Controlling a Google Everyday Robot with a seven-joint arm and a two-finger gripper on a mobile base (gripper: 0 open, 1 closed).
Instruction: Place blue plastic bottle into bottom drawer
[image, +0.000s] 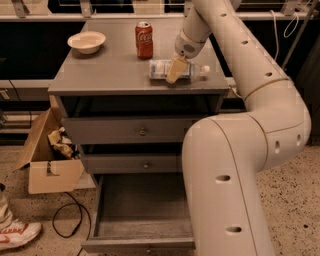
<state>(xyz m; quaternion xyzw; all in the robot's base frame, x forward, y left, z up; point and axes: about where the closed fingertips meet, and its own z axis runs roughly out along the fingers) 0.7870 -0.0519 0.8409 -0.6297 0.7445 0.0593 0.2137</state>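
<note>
You've got the tool (175, 70) at the blue plastic bottle (159, 70), grip state can't tell, bottle lying sideways on desk (100, 75) near Coca-Cola can (144, 40), bottom drawer (140, 210) open below.

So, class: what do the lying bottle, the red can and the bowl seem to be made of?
Blue plastic bottle: clear, glossy plastic, likely; its body looks see-through. Can: probably painted metal, with a shiny rim. Bowl: matte cream, ceramic or plastic; cannot tell which. The end effector is at the bottle's middle.
</note>
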